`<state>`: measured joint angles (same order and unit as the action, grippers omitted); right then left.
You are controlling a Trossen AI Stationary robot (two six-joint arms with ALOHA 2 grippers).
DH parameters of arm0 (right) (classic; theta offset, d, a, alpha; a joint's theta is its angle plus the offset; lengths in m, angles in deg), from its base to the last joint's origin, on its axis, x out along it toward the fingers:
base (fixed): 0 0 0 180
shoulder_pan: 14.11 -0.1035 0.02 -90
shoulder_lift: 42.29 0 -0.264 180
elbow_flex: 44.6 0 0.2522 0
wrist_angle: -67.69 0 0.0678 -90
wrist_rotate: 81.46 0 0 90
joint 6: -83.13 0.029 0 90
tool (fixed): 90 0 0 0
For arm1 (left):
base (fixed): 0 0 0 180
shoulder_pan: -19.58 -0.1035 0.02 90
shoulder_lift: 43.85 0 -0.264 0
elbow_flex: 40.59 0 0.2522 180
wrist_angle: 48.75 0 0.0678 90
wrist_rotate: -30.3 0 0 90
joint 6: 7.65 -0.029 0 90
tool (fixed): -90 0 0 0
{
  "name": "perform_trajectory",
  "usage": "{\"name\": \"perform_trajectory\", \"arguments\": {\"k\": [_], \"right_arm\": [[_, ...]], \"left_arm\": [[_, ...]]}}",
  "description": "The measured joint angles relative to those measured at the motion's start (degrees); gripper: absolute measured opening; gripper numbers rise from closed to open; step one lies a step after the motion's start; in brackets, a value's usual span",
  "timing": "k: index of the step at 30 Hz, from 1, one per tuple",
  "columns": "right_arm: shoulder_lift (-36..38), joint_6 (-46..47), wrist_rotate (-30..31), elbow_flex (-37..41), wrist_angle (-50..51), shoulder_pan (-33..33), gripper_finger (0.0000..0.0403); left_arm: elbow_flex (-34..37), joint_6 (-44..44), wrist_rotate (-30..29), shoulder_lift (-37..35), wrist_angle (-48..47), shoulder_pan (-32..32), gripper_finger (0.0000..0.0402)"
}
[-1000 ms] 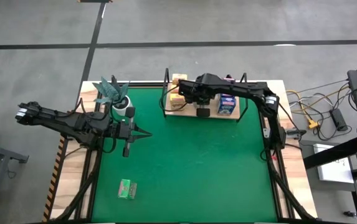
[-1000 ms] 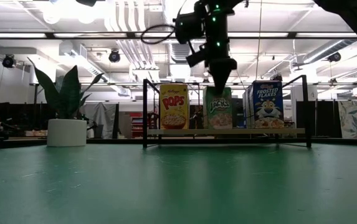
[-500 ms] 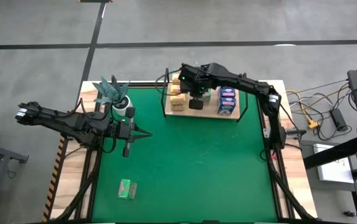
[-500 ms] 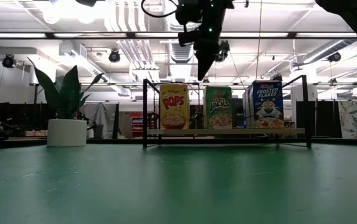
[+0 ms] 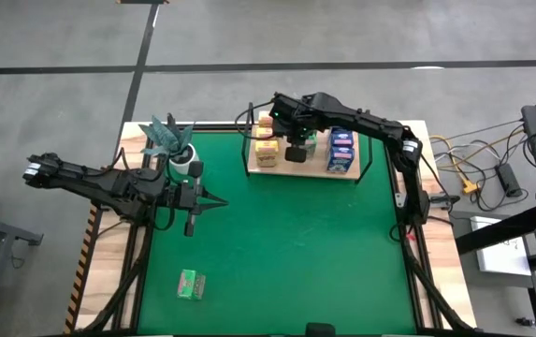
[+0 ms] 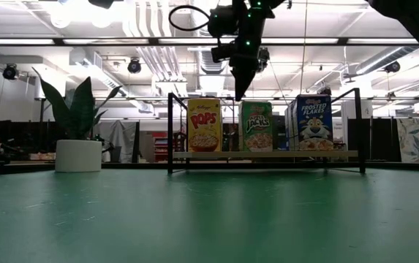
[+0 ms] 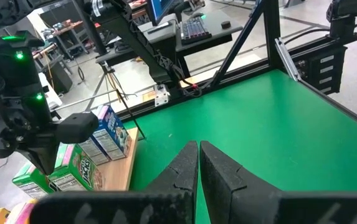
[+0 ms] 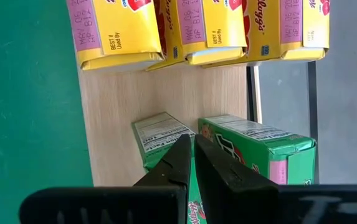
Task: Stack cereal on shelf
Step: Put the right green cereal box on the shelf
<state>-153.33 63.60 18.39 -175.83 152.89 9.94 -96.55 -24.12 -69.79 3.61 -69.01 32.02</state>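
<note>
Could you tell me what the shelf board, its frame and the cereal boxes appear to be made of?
The shelf board looks like light, matte wood: pale brown with faint grain. Its frame seems to be thin black metal rod, though paint hides the material. The yellow cereal boxes and green cereal boxes look like glossy printed cardboard, with folded end flaps and stamped dates.

Yellow, green and blue cereal boxes (image 6: 257,126) stand upright on the shelf (image 6: 267,154); one green box (image 5: 191,284) sits on the mat.
</note>
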Motion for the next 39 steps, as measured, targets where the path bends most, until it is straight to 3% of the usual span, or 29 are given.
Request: {"name": "perform_trajectory", "arguments": {"k": [29,39], "right_arm": [[0.0,1.5,2.7,0.6,-0.2,1.8,0.0012],[1.5,2.9,0.1,-4.4,5.1,-0.5,0.0012]], "left_arm": [[0.0,0.0,0.0,0.0,0.0,0.0,0.0000],[0.0,0.0,0.0,0.0,0.0,0.0,0.0000]]}}
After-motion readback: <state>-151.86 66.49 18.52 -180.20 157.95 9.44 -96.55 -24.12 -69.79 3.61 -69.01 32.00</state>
